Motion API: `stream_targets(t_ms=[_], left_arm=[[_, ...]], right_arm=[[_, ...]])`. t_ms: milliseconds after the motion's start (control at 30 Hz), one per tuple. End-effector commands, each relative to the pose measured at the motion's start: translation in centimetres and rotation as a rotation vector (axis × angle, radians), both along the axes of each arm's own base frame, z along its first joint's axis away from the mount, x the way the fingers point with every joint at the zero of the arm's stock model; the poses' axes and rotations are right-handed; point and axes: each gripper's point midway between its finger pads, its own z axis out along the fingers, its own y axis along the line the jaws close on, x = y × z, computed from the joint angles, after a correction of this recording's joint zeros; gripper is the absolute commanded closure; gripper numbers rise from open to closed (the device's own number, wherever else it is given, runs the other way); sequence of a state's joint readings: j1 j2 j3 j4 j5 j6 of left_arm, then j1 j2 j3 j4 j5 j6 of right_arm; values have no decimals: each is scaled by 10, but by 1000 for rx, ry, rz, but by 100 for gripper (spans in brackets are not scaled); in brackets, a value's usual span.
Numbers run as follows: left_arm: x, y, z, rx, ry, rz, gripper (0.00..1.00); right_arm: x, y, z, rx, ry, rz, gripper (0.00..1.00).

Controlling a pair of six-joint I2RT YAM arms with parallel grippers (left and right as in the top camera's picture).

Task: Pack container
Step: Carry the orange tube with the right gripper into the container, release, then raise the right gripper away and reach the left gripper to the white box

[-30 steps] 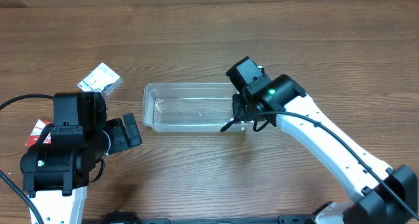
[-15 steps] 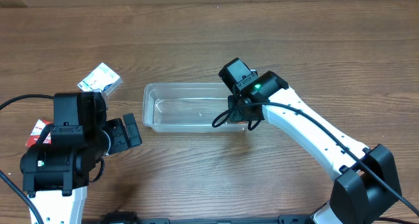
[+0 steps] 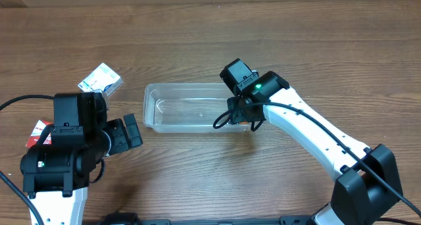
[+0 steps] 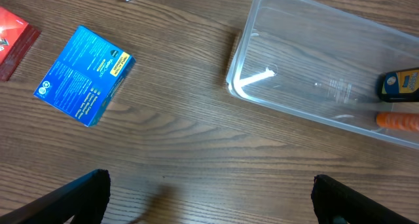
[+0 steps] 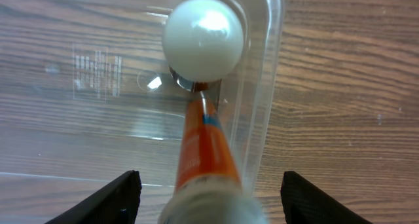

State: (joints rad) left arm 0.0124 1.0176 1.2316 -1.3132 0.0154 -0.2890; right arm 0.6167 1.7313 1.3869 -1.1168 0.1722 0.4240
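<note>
Clear plastic container (image 3: 177,87) sits mid-frame on the wooden table (image 3: 197,41). The right gripper (image 5: 209,188), jaws spread wide, hovers over an orange tube (image 5: 200,145) at the container's right end. A straight lift should avoid nudging the tube. Lower left, the left gripper (image 4: 209,192) hangs, also spread.

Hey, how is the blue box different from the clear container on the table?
The blue box is opaque with printing; the container is see-through plastic. The blue box is much smaller than the container. The blue box is closed, while the container is open-topped with an orange tube inside. Both are rectangular and rest on the wooden table.
</note>
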Motion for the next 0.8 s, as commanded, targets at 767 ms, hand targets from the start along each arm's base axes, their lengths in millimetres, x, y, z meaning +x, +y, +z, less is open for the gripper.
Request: stream_targets(t_ms=[767], left_arm=[[38, 49, 60, 187, -14, 63, 0]], right_arm=[[7, -166, 150, 298, -127, -562, 0]])
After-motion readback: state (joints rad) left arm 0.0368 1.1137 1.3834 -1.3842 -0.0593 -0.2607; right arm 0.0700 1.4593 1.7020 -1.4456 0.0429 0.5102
